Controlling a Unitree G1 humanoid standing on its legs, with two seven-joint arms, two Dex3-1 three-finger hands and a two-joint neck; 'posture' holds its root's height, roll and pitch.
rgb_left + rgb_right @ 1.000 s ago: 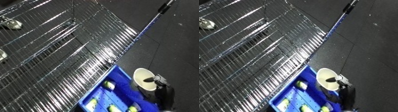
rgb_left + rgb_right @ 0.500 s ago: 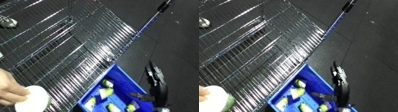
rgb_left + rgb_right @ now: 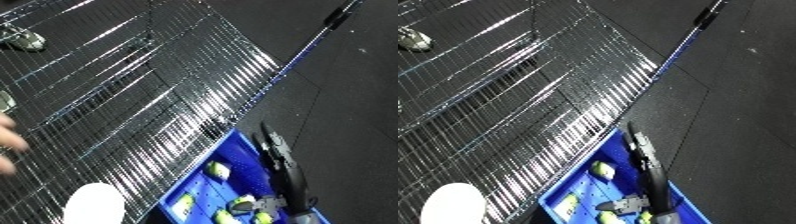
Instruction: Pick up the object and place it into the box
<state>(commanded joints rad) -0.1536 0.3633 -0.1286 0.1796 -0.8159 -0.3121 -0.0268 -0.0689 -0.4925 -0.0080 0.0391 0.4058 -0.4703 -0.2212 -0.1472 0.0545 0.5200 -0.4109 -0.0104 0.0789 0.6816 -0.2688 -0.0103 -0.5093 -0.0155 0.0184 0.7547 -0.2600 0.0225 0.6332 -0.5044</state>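
Cup: one white cup [image 3: 93,202] is sitting on the wire shelf [image 3: 133,100], near its lower edge, just beside the bin.
Bin: one blue bin [image 3: 589,192] is holding several small yellow-green items.
Hand: one dark hand [image 3: 282,162] is hanging over the bin; grip cannot be told.
Risk: the cup may tip on the wires when grasped.

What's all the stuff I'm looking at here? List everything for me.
Wire rack: one, silver metal, fills upper left.
White round object: one, white, on the rack near the lower left edge.
Bin: one, blue, bottom centre, beside the rack's edge.
Small pieces: several, yellow-green and white, inside the bin.
Floor: black, at right.
Person's hand: one, blurred, at the left edge.
Robot's right hand: one, black, fingers straight, over the bin.
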